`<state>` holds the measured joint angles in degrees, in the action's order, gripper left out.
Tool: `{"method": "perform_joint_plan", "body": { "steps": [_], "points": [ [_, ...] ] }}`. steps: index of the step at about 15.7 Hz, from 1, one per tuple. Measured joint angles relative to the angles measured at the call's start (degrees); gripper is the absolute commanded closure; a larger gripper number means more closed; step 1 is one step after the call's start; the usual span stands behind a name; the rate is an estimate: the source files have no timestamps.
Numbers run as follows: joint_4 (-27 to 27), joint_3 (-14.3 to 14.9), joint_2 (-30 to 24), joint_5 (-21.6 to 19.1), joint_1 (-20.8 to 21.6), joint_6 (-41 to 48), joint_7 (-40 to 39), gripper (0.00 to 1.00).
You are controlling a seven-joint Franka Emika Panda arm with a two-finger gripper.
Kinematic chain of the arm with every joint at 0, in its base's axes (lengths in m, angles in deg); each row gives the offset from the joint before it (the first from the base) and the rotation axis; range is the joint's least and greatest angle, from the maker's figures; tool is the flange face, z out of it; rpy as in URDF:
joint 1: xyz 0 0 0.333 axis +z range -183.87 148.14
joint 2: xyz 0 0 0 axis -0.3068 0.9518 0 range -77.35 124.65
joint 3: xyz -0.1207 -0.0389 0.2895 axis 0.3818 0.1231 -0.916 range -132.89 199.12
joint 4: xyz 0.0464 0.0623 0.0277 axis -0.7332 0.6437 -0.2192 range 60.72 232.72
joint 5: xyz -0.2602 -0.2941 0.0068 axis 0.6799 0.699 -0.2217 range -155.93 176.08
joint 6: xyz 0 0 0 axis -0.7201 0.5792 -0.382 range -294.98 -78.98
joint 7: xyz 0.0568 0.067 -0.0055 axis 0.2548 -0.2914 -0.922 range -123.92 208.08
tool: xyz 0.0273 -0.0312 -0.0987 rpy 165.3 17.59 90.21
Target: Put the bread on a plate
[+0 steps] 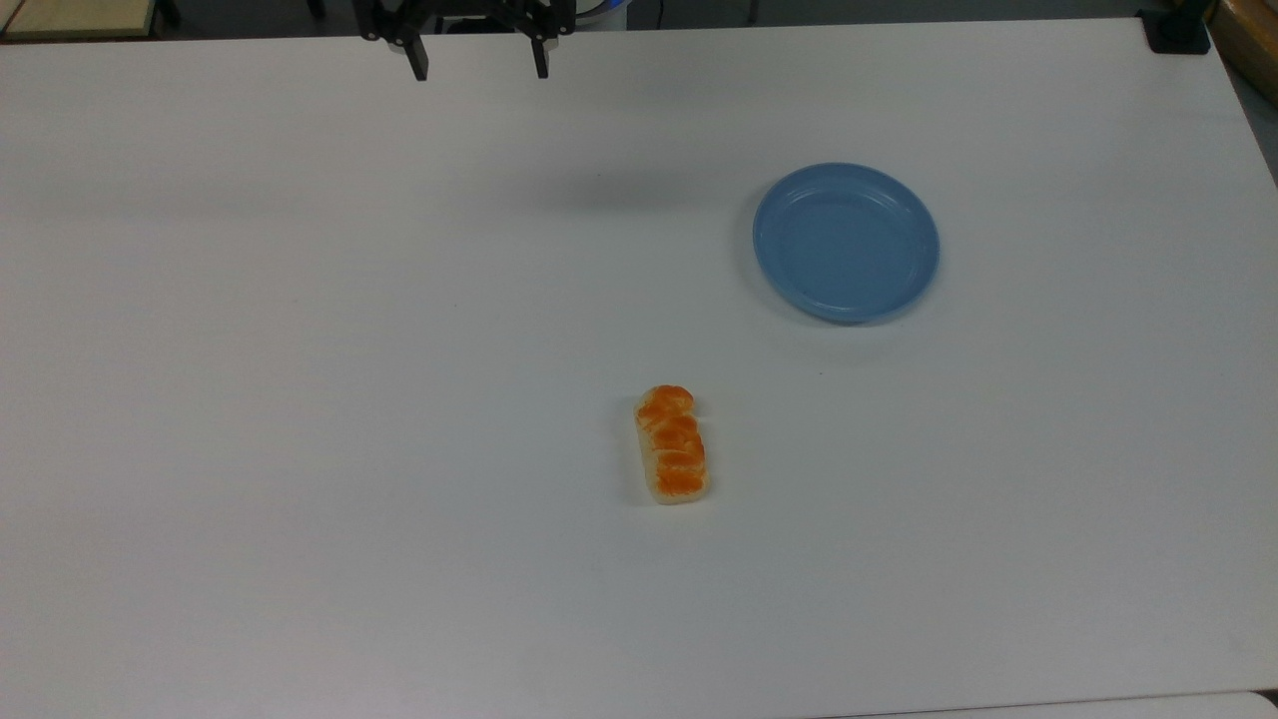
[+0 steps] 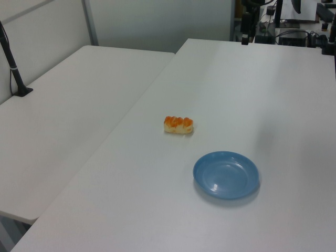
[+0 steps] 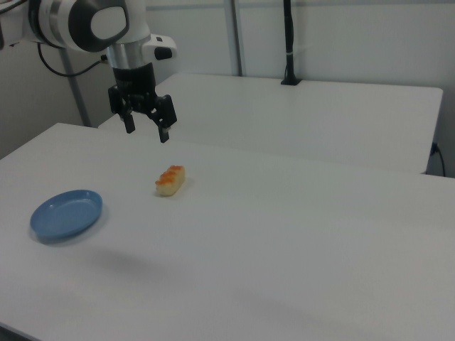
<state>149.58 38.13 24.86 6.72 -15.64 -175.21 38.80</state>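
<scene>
Table: a white table (image 1: 300, 399) fills most of the top view; the bread and the plate lie on it.
Second table: another white table (image 2: 68, 115) stands along its edge, at the left view's left, with a dark seam between the two.
Arm: the white arm (image 3: 85, 25) enters at the right view's upper left and points straight down.
Gripper: the gripper (image 1: 478, 70) hangs at the top view's upper edge, left of centre, above the table; its black fingers (image 1: 419, 68) are spread wide and hold nothing.
Plate: the plate (image 1: 799, 190) sits in the top view's upper right, bare.
Bread: the bread (image 1: 671, 444) lies just below the top view's centre, orange top up, well apart from the plate.
Path: open table surface lies between bread and plate.
Post: a black post (image 2: 13, 65) stands at the left view's far left.
</scene>
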Motion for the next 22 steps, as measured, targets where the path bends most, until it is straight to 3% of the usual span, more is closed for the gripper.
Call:
{"method": "perform_joint_plan", "body": {
  "steps": [22],
  "points": [
    [-0.03, -0.56, 1.12, 0.0, 0.38, -0.95, -0.05, 0.0]
  ]
}}
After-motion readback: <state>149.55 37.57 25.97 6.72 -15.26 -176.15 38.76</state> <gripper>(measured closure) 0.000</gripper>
